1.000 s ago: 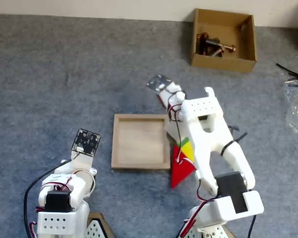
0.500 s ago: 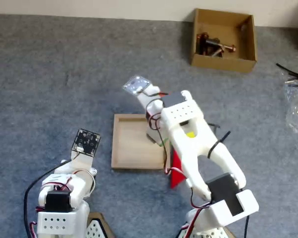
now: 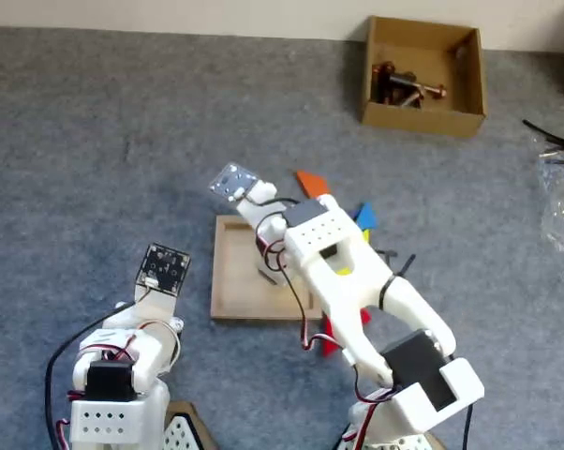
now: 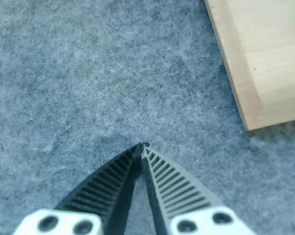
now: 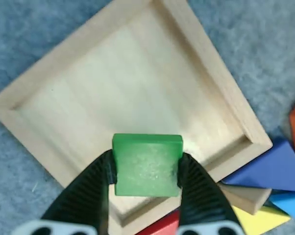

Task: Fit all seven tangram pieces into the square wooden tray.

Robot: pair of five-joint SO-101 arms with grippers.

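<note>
Our right gripper (image 5: 146, 167) pinches the green square piece (image 5: 146, 164) over the square wooden tray (image 5: 137, 83), near one rim. The blue triangle (image 5: 270, 166), yellow piece (image 5: 258, 220) and red piece (image 5: 162, 226) lie just outside that rim. Our left gripper (image 4: 141, 147), fingers pressed together on nothing, hovers over the carpet (image 4: 64, 73) beside the tray.

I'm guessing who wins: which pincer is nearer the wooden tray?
Right. The right pincer hangs over the tray, holding a green piece; the left pincer is off to its side, over the carpet.
</note>
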